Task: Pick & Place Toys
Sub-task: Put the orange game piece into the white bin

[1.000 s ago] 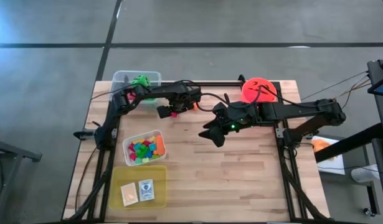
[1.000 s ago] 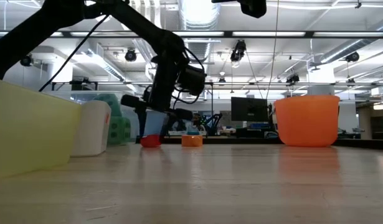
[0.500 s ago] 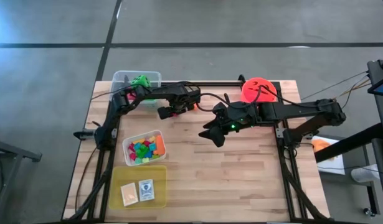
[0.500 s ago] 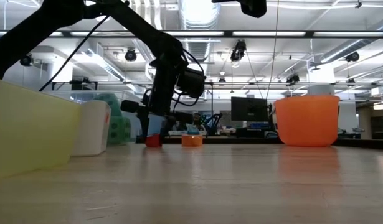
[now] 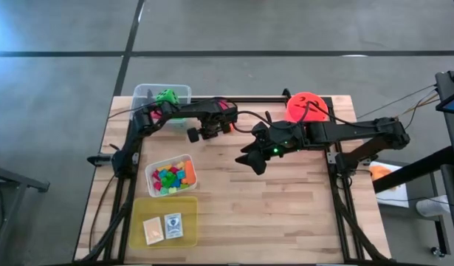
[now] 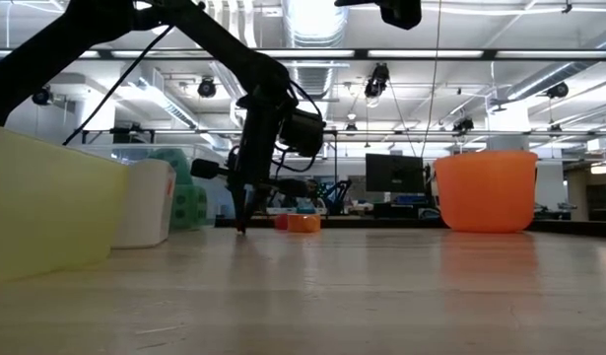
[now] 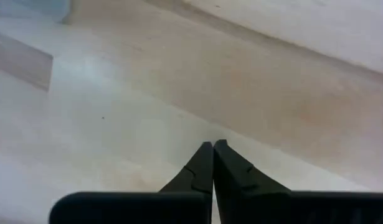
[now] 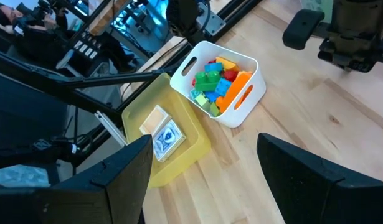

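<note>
My left gripper (image 5: pixel 201 134) points straight down at the far left of the table, shut, with its tips (image 6: pixel 241 225) at the wood. The left wrist view shows its fingers (image 7: pixel 213 149) closed on nothing, over bare wood. A small red block (image 6: pixel 281 222) lies on the table next to an orange block (image 6: pixel 303 223), just right of that gripper in the low view. My right gripper (image 5: pixel 250 161) hangs open, high over the table's middle, holding nothing (image 8: pixel 200 186).
A white tub of bright blocks (image 5: pixel 171 176) (image 8: pixel 219 81) and a yellow tray with cards (image 5: pixel 164 222) (image 8: pixel 163 140) stand at the left. A clear tub with a green die (image 5: pixel 164 96) is at the far left corner, and the orange bucket (image 5: pixel 306 106) at the far right.
My left gripper has shut where it stood, fingers pointing down. The red block that lay between its open fingers is now outside them: it has slid along the table toward the orange block. The right arm kept still.
</note>
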### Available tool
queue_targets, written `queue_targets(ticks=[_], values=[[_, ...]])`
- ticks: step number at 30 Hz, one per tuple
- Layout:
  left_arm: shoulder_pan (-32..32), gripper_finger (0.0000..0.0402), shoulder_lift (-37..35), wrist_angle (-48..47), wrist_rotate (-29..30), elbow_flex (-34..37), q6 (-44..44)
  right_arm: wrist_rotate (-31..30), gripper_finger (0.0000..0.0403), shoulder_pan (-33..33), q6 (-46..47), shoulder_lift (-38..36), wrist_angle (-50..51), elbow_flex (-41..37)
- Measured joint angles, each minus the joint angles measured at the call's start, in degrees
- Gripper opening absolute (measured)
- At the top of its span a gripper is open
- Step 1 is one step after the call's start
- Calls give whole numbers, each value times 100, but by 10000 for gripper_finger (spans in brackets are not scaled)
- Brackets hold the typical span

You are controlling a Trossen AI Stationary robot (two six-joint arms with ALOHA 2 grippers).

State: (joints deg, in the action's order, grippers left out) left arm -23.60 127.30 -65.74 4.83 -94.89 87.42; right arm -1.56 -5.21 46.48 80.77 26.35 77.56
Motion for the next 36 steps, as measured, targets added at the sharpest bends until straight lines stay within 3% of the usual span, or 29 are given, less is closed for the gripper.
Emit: queue_targets(ticks=[9,14,22,26,32,36], values=[[18,11,-358,54,-143,2,-22,0,281,0,0,0,-13,0],[21,11,-641,681,-147,-2,96,0,281,0,0,0,-7,0],[32,26,-518,991,-336,-389,456,0,281,0,0,0,-4,0],[43,73,-509,910,-339,-487,708,0,281,0,0,0,-7,0],[45,184,-509,878,-303,-496,862,0,281,0,0,1,-5,0],[19,234,-632,209,-251,-494,-250,-1,281,0,0,0,-4,0]])
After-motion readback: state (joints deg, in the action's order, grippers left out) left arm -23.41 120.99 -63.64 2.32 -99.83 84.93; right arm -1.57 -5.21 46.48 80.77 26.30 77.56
